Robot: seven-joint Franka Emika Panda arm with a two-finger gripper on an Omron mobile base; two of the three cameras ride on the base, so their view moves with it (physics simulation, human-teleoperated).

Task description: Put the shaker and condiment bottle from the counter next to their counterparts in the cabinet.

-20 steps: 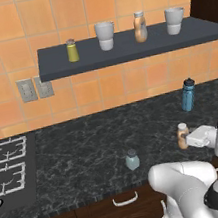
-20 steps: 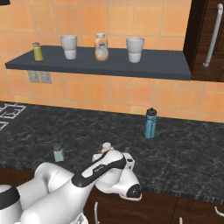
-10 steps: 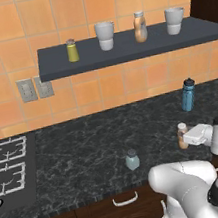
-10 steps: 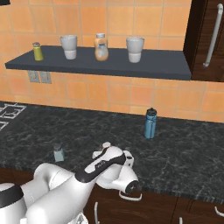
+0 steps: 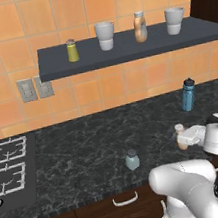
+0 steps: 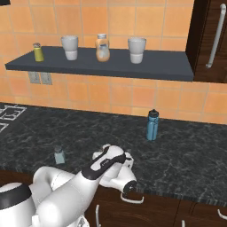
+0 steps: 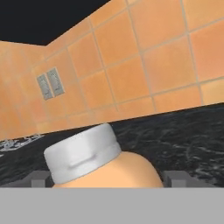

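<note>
The slim amber-orange condiment bottle (image 7: 103, 168) with a smooth pale cap stands on the speckled black counter (image 5: 88, 150), right between the two dark fingertips (image 7: 40, 178) of the gripper (image 7: 105, 179). The jaws are closed in against the bottle on both sides.

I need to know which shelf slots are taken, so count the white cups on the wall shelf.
2. One white cup stands left of centre on the shelf, between the yellow-green shaker and the curvy orange bottle. The other cup stands near the shelf's right end.
</note>
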